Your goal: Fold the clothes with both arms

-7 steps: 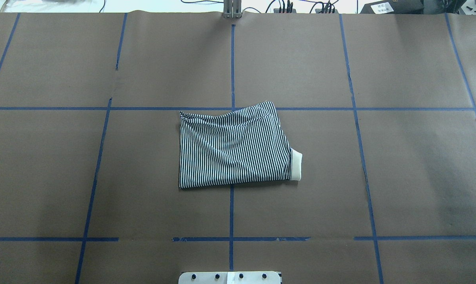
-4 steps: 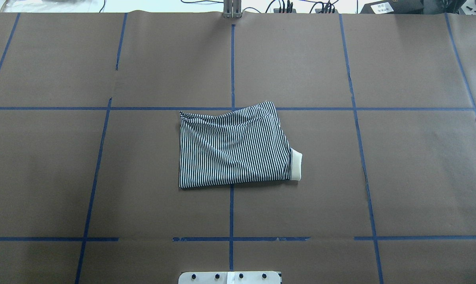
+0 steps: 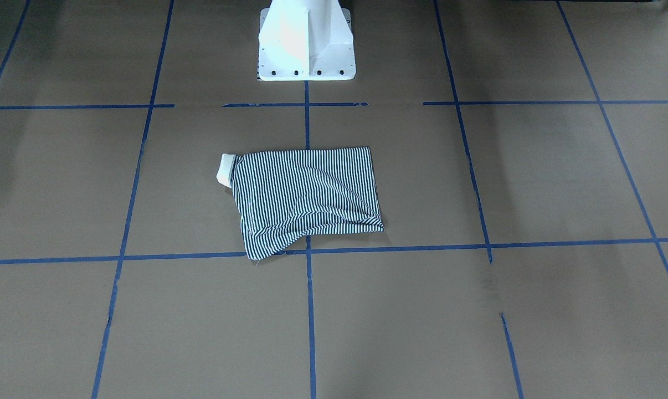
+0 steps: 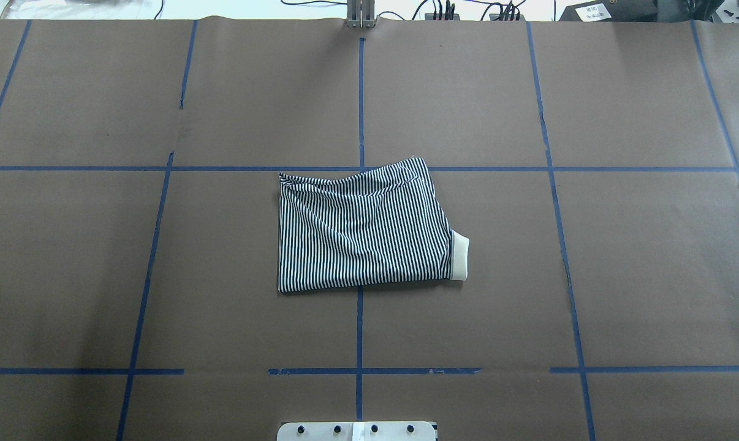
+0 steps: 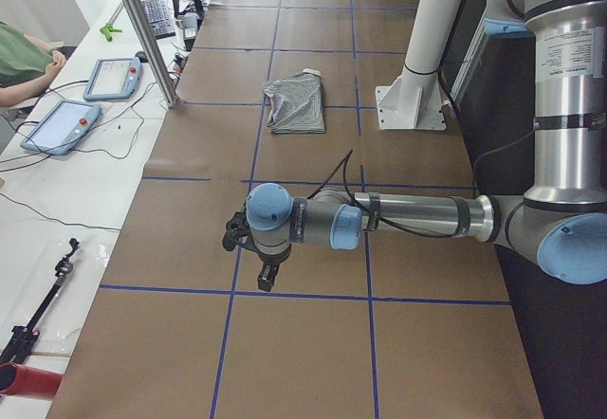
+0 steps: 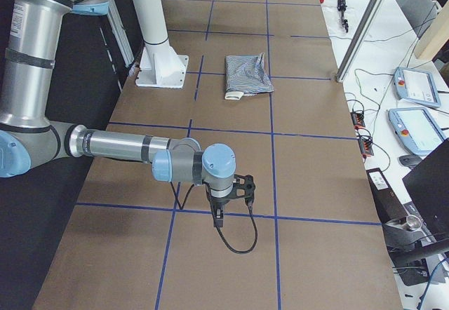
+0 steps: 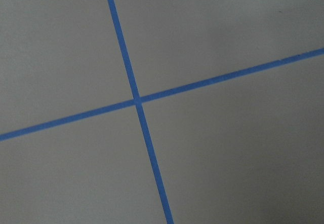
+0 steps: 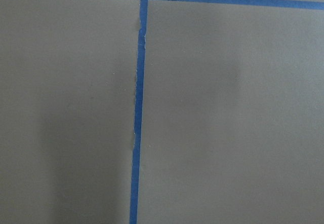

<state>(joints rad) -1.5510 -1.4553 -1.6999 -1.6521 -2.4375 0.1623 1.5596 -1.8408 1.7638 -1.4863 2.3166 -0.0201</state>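
Folded striped polo shirt [image 4: 363, 229] lies flat at the centre of the counter [image 4: 621, 275], across a blue tape line [image 4: 360, 104], with a cream band [image 4: 460, 257] protruding at one corner. Brown paper, taped into squares, covers the counter. White pedestal [image 3: 306, 41] stands at the robot's edge. Left arm [image 5: 417, 218] and right arm [image 6: 119, 145] hover over opposite ends, well apart from the shirt. The left fingers [image 5: 267, 277] and right fingers [image 6: 217, 216] are apart. Teach pendants [image 5: 62, 125] rest on a white side bench [image 5: 57, 201].
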